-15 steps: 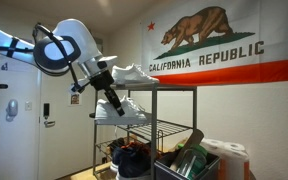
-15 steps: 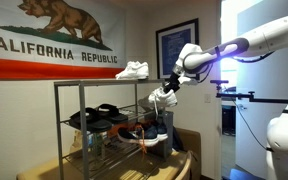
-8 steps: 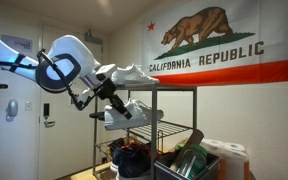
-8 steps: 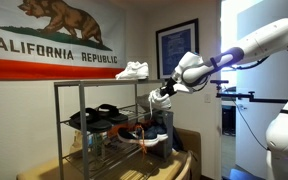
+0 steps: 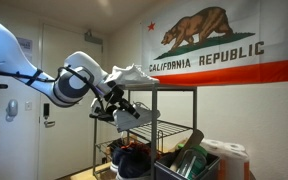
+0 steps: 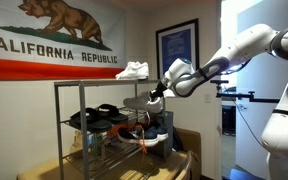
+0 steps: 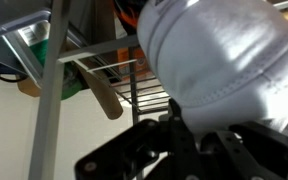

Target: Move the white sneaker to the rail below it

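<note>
My gripper (image 5: 111, 104) is shut on the white sneaker (image 5: 135, 114) and holds it at the open end of the tall grey rack, just above the rail (image 5: 174, 121), the second tier. The gripper (image 6: 157, 96), the sneaker (image 6: 142, 102) and the rail (image 6: 129, 127) also show in an exterior view from the opposite side. In the wrist view the sneaker (image 7: 219, 60) fills the upper right, above my gripper (image 7: 184, 135). Its matching white mate (image 5: 134, 73) stands on the rack's top tier (image 6: 132, 70).
Dark shoes (image 6: 96, 117) lie on the rail's far part. Lower down are a wire-grid tier (image 7: 149, 92) and more shoes (image 6: 149, 133). A bin of bottles (image 5: 189, 160) stands beside the rack. A long brown thing sticks up out of the bin by a rack post.
My arm has carried the white sneaker down and inward, from outside the rack's end to just over the second tier. The mate on top has not moved.
</note>
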